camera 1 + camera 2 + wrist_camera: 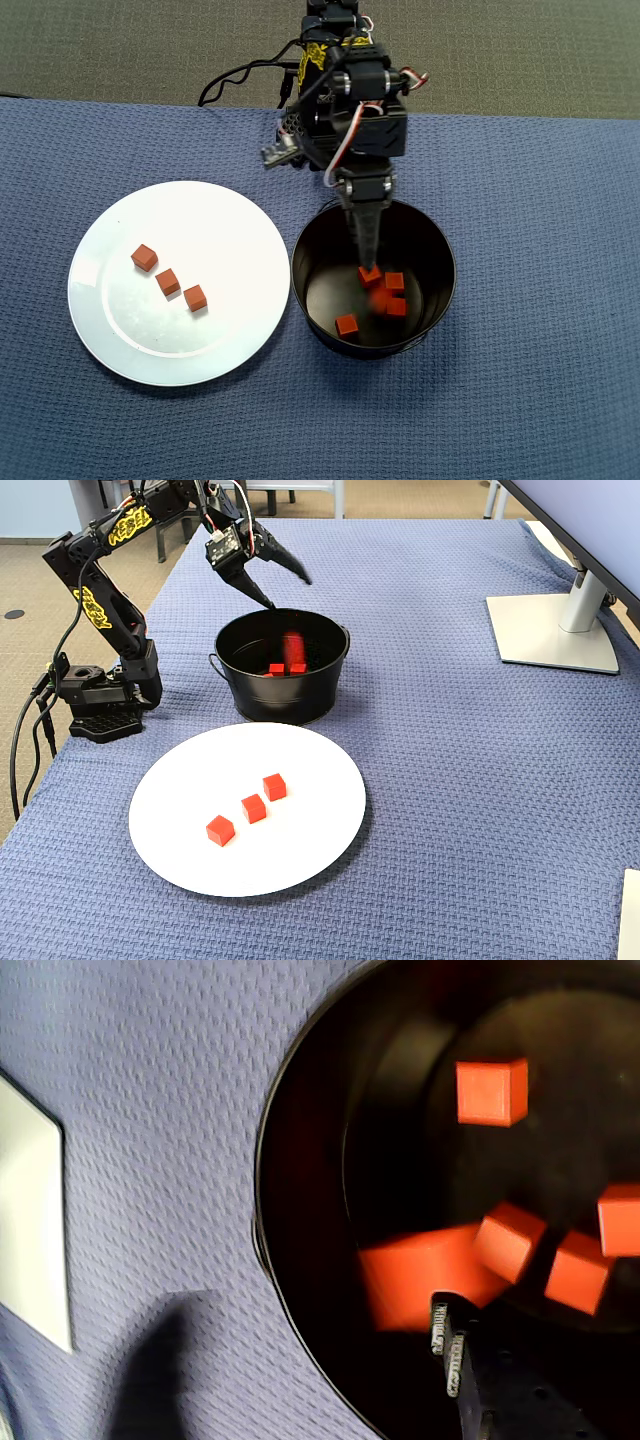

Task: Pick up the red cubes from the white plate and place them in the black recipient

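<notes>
Left of the jaws (287, 590), in the overhead view: large round glossy white plate (120, 340) carrying three small matte red-orange cubes (168, 281) in a diagonal row. Directly beneath the spread, released jaws: round black cylindrical pot (440, 262) holding five more cubes, one blurred. Under everything, a blue woven-cloth surface (540, 200).

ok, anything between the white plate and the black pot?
Nothing. Overhead view shows only a bare strip of blue cloth between white plate and black pot.
</notes>
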Controlling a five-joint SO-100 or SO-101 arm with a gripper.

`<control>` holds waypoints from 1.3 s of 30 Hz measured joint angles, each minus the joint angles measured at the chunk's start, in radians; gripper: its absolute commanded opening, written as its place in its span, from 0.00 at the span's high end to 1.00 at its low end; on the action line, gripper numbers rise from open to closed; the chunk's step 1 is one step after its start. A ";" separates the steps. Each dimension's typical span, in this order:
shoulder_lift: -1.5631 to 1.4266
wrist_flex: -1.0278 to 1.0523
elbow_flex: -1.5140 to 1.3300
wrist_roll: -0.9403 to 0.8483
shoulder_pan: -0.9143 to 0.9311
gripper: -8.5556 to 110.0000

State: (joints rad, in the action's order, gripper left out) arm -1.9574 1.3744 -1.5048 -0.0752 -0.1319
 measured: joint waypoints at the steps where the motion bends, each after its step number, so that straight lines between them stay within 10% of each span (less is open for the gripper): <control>1: 0.020 -0.002 0.021 -0.003 0.034 0.62; 12: 0.451 0.015 0.272 -0.149 0.529 0.67; 31: 0.770 -0.066 0.235 -1.063 0.704 0.67; 39: 0.854 -0.143 0.225 -1.140 0.735 0.68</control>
State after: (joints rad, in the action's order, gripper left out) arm -1.1029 1.2318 -1.2793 -1.2149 0.6029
